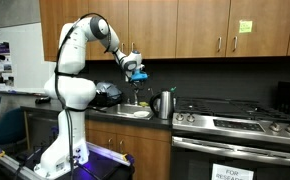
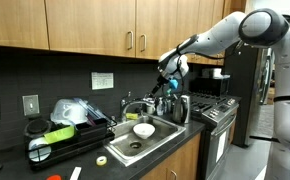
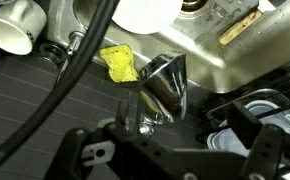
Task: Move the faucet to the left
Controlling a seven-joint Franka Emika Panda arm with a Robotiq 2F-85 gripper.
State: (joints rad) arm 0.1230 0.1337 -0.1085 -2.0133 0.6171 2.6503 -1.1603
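**Ann:** Pale tape roll (image 2: 102, 160) up front on the dark tabletop (image 2: 85, 168), then a round white bowl (image 2: 143, 130) in the steel sink (image 2: 120, 140).

**Bo:** And the slim silver faucet (image 2: 145, 104)?

**Ann:** Upright behind the sink, beside the shiny steel kettle (image 2: 178, 108). The black pincer (image 2: 168, 82) hovers just above it, jaws spread, clamping nothing.

**Bo:** So no swing left yet?

**Ann:** Looks that way. By my reading, contact and the push are both still to do.

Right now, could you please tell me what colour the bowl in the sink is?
The bowl is white, clearest in an exterior view.
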